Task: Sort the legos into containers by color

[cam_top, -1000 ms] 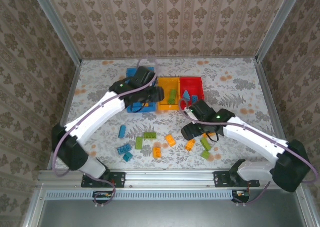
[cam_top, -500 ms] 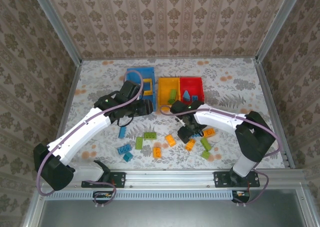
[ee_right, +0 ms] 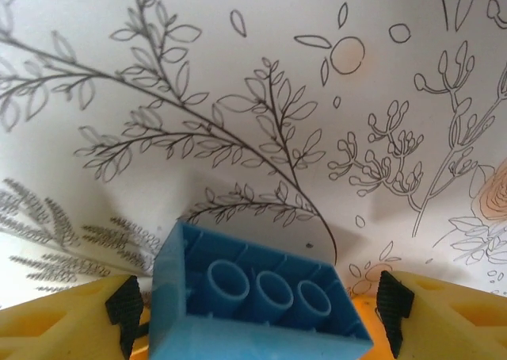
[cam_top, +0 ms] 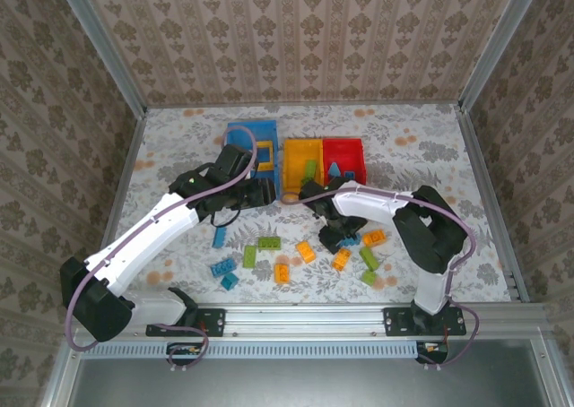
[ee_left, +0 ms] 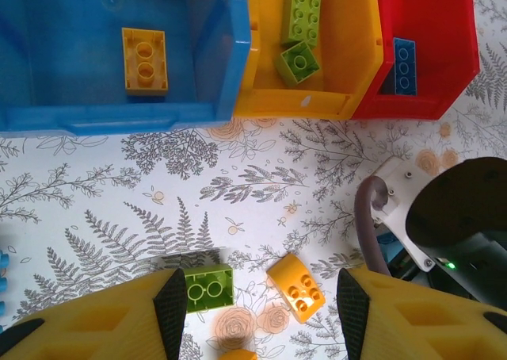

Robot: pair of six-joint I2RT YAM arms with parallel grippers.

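Right wrist view: a blue lego brick (ee_right: 253, 304) sits between the fingers of the right gripper (ee_right: 257, 316). Its underside faces the lens, with three round tubes showing. Its long axis runs from one finger to the other, slightly tilted, with the left end higher in frame. The jaws stand apart, and a sliver of gap shows beside the pad (ee_right: 127, 312) at frame left. Behind the brick lies the floral table (ee_right: 238, 98). In the left wrist view the left gripper (ee_left: 261, 308), fingers spread and empty, hangs over a green brick (ee_left: 208, 287) and an orange brick (ee_left: 295, 287), near the yellow bin (ee_left: 317, 106).
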